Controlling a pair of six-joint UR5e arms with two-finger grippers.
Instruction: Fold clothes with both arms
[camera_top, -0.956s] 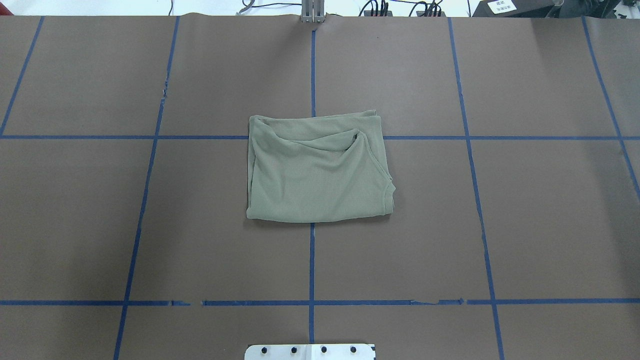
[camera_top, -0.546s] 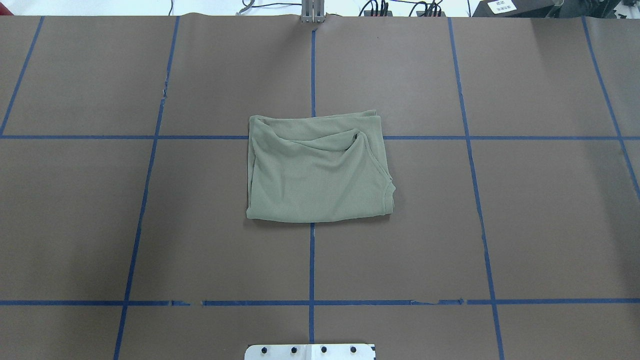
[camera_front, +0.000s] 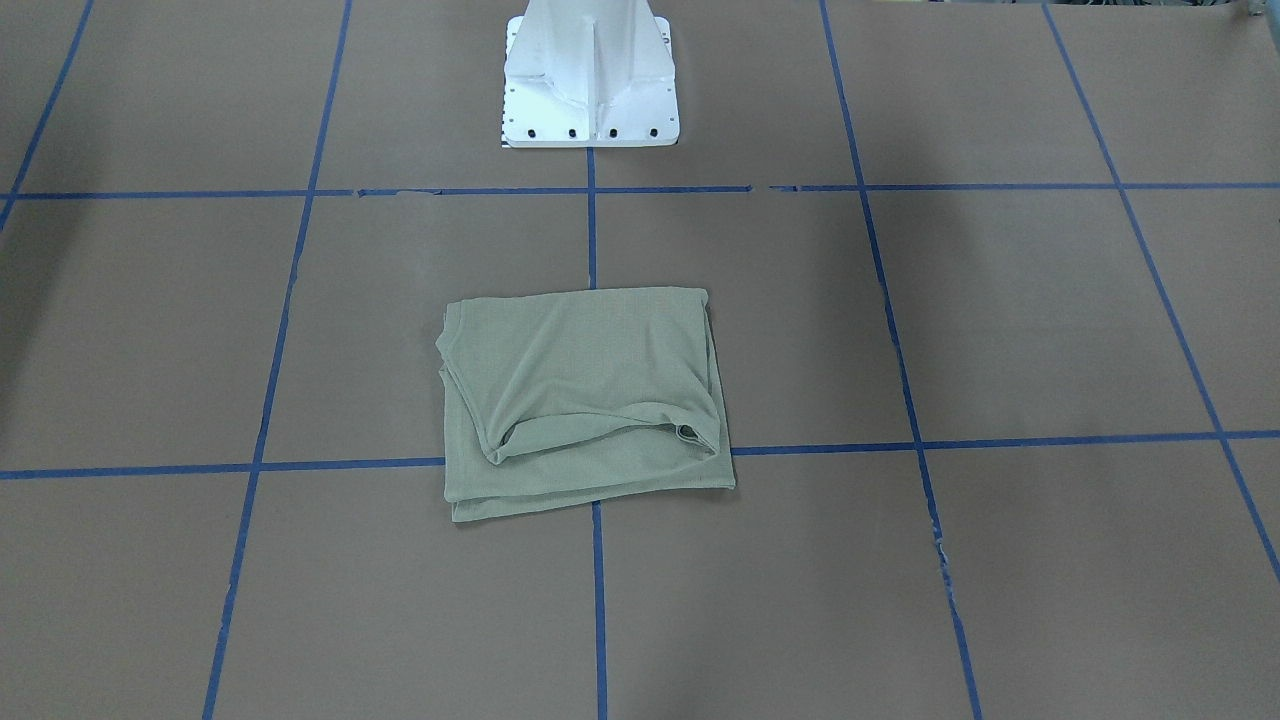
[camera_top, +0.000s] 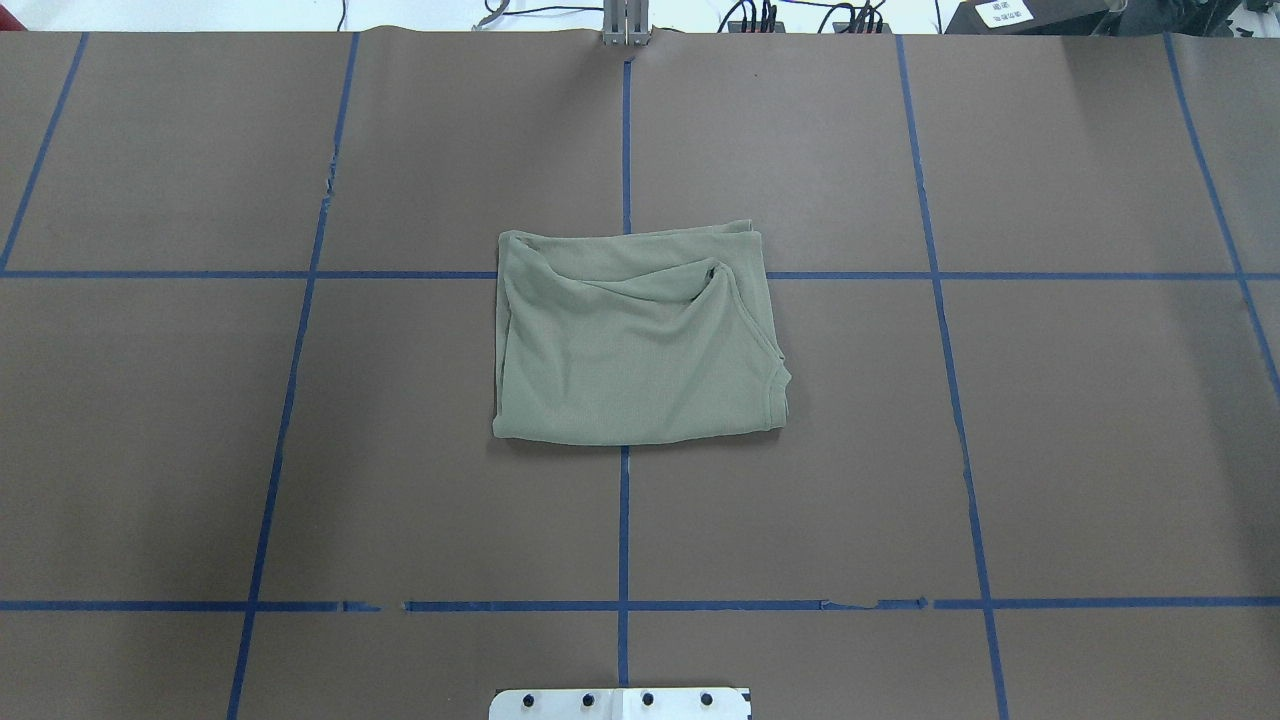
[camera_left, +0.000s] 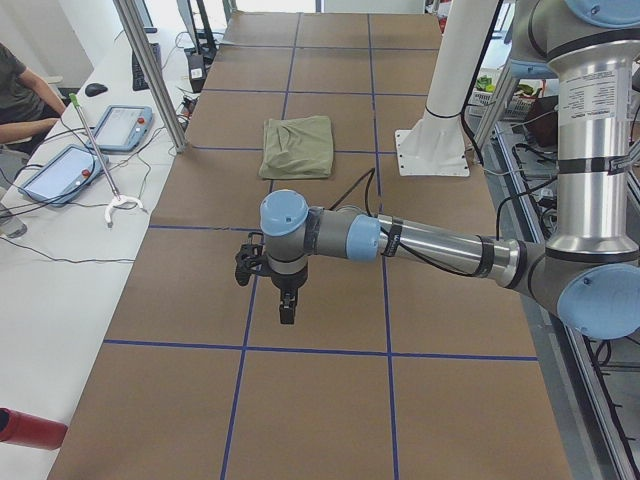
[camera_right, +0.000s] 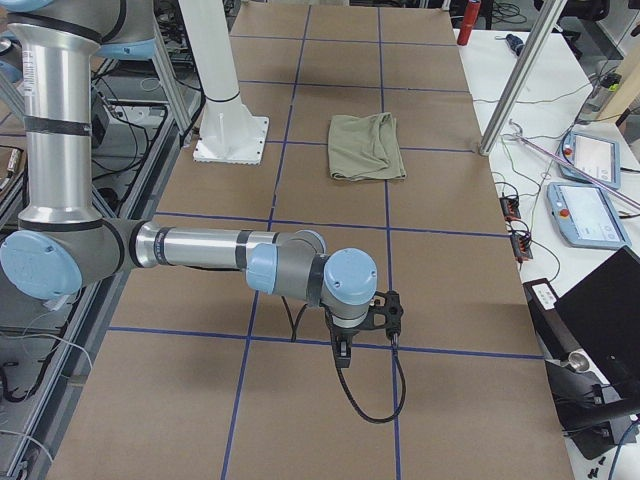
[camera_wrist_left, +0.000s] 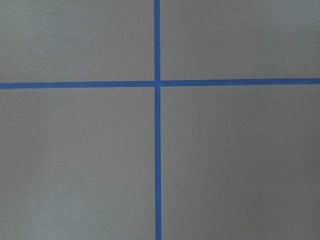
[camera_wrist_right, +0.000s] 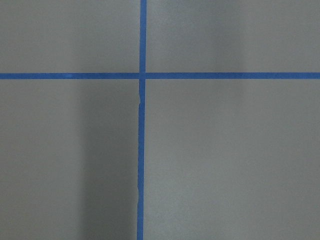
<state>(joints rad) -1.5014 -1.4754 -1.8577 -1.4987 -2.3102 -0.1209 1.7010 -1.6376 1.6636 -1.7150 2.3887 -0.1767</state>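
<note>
So the shirt (camera_top: 635, 345) is sitting pretty much dead centre on the tabletop (camera_top: 300, 450), right over where two of the blue tape lines (camera_top: 623, 520) cross, straight out from the white pedestal (camera_front: 590, 80). It's already in a roughly square packet. The edge nearest the robot looks clean and flat, while the far edge has a loose, rucked-up pocket of fabric and a lower layer poking out past it.

Both arms are parked well away from it, one toward each end of the tabletop. The left claw (camera_left: 287, 312) and the right claw (camera_right: 343, 355) hang pointing down over bare brown paper. Honestly can't tell whether either one is spread or closed, as I only get them from the side. The wrist cams show only tape crossings.

Handling-wise I'd guess it's light, thin, limp knit: it'll sag and stretch the second you lift it, and the layers will probably slide over each other. If it needs tidying or one more fold, I'd pinch the two corners of one edge, deep enough to catch every layer, not just the top one.
</note>
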